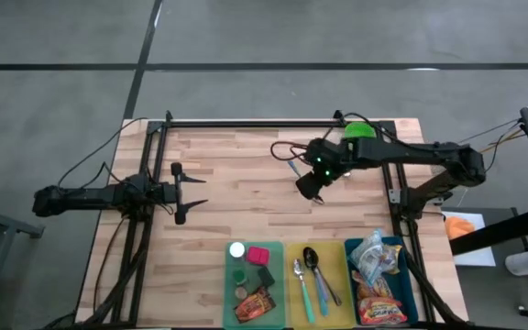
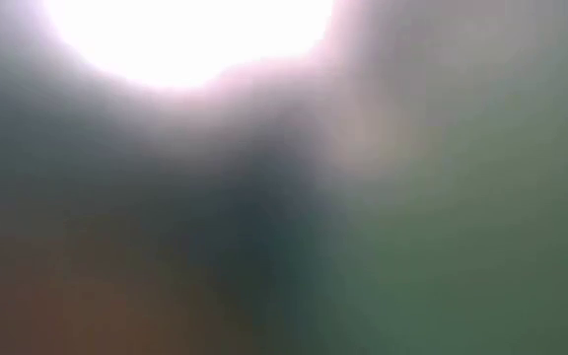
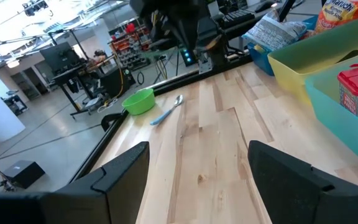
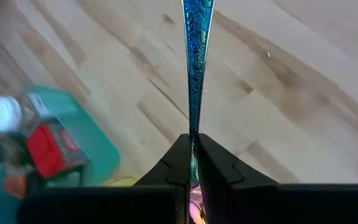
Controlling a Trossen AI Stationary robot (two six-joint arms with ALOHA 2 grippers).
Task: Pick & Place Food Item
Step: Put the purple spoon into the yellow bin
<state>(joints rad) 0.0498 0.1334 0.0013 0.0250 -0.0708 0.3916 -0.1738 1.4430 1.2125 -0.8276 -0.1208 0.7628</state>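
The right gripper [image 1: 313, 189] is hanging above the counter [image 1: 227, 165], on the near side of the green bowl [image 1: 359, 129], with its fingers [image 4: 213, 163] pressed together and pinching the neck of a blue patterned spoon. In the right wrist view the handle is running straight out from between the fingertips, so its long axis is lying in line with the fingers and pointing away from the wrist; the free end of that piece is passing out of view. The left wrist view is showing the spoon [image 3: 167, 111] on the boards just beside the green bowl, handle end towards that camera.

To do this step well, I judge the arm should be lifting slowly and straight up, keeping the wrist level so the thin handle is not swivelling in such a narrow pinch, then carrying it towards the yellow bin [image 1: 315, 284] well nearer than the green bowl.

The left gripper [image 1: 187, 194] is waiting far to the left of the green bowl, its fingers [image 3: 120, 169] spread and holding nothing
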